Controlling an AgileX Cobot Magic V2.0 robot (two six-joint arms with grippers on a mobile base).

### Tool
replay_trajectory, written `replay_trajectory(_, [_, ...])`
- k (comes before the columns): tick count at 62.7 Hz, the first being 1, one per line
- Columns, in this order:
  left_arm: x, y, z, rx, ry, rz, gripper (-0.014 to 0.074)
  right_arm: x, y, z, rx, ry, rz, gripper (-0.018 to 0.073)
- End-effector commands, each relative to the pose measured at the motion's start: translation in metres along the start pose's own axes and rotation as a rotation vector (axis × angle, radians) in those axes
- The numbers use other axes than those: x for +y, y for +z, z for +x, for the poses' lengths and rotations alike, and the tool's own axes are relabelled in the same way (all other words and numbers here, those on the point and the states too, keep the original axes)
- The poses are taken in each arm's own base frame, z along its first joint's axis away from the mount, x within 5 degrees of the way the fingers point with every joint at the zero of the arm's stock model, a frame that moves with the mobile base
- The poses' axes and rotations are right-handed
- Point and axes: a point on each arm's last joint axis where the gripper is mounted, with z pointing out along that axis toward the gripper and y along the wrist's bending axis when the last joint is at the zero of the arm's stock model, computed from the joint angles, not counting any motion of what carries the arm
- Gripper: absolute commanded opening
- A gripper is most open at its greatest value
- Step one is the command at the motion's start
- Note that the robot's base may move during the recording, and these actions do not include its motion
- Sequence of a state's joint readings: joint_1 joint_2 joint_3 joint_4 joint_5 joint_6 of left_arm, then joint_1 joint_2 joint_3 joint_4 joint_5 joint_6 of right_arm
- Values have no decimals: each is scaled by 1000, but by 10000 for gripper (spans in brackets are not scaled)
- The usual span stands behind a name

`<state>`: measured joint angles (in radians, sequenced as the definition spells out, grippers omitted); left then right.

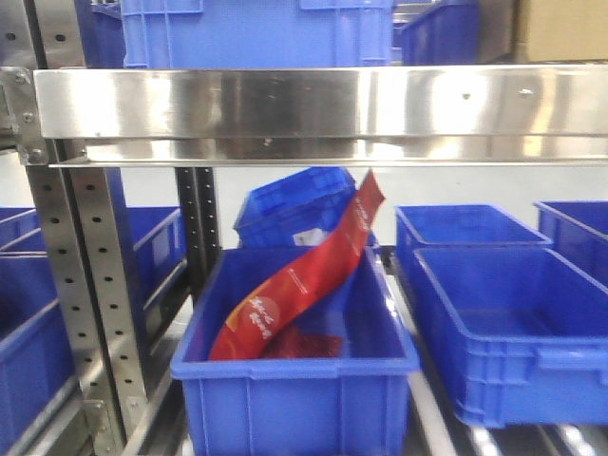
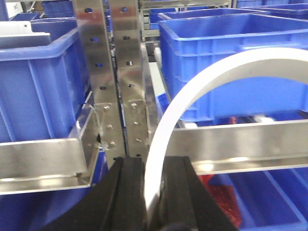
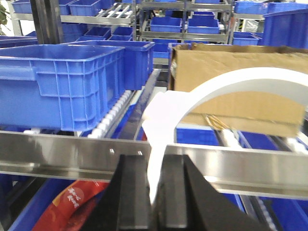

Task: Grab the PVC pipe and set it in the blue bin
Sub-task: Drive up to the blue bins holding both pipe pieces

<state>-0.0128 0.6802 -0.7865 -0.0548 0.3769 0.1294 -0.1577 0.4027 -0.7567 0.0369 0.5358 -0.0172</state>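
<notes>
We see the left fingers (image 2: 126, 192) clenched on a white PVC pipe (image 2: 179, 103). It rises out of their grip, bends over and arcs off to the right edge of the left wrist view, so its long axis is a curve rather than a straight line. The right fingers (image 3: 132, 192) are likewise clamped on a white curved pipe that climbs and sweeps right in the right wrist view. We cannot tell whether it is the same length of pipe.

Just beyond both pairs of fingers a steel rail (image 2: 231, 144) runs crosswise, and below it shows a red packet (image 3: 72, 208). In the front view that packet leans from the near left corner to the far right rim of the centre blue bin (image 1: 294, 404), with blue floor showing to its right. A tipped bin (image 1: 290, 201) rests behind, and a neighbour bin (image 1: 532, 366) stands just beside on the right, its floor in view. A cardboard box (image 3: 231, 98) and an upper bin (image 3: 62, 91) sit on the roller bench (image 3: 111, 114) above.

A perforated post (image 1: 85, 285) hems the centre bin on the left. Open space shows between the rail and the bin's rim.
</notes>
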Motion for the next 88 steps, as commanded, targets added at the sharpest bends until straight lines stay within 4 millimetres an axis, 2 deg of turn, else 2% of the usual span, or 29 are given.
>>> replay_trajectory(1, [0, -2, -4, -36, -7, 3, -111, 0, -1, -3, -33, -4, 1, -162])
replay_trajectory(88, [0, -2, -4, -36, -7, 3, -111, 0, -1, -3, -33, -4, 1, -162])
